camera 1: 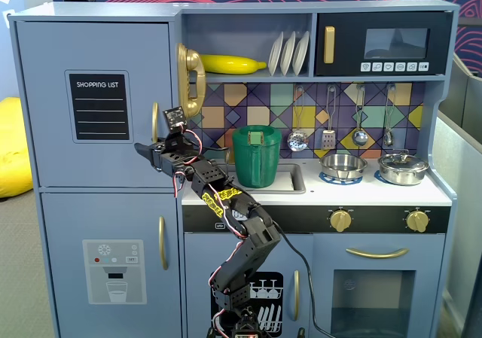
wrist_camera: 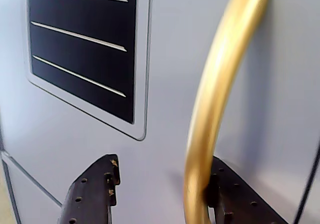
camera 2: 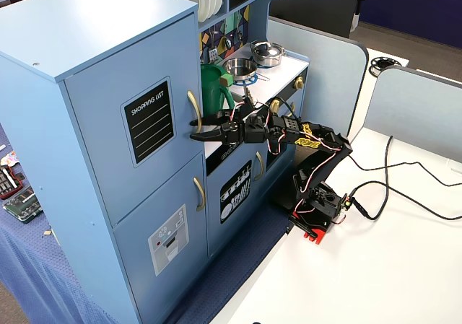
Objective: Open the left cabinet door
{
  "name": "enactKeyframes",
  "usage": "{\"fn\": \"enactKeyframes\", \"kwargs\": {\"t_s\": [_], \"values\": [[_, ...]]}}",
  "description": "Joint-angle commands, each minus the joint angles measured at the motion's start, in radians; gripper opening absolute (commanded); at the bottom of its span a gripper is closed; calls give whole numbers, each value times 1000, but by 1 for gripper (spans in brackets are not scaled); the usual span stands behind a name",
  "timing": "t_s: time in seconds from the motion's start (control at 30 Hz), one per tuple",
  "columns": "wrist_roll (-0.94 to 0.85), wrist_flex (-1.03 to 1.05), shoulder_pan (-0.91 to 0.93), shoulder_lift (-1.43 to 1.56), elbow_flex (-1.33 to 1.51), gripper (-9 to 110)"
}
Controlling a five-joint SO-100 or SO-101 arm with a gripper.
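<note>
At the upper left of the toy kitchen in a fixed view, the left cabinet door, bearing the "SHOPPING LIST" chalkboard panel, is sitting flush and closed. The gripper is reaching its curved gold handle; in the wrist view the spread jaws are straddling the handle's lower end, one finger just behind it, not clamping.

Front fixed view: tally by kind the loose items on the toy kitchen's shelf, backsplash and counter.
White plates on the shelf: 3
Yellow banana: 1
Gold toy telephone: 1
Silver utensils hanging on the backsplash: 4
Silver metal pots: 2
Green plastic pitcher: 1
Total: 12
</note>
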Motion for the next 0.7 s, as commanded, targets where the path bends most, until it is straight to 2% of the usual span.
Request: {"fn": "enactKeyframes", "kwargs": {"t_s": [0.0, 0.33, 0.67], "values": [[-49, -23, -95, 38, -52, 11], [-141, 83, -316, 193, 41, 10], [-115, 215, -250, 494, 230, 9]]}}
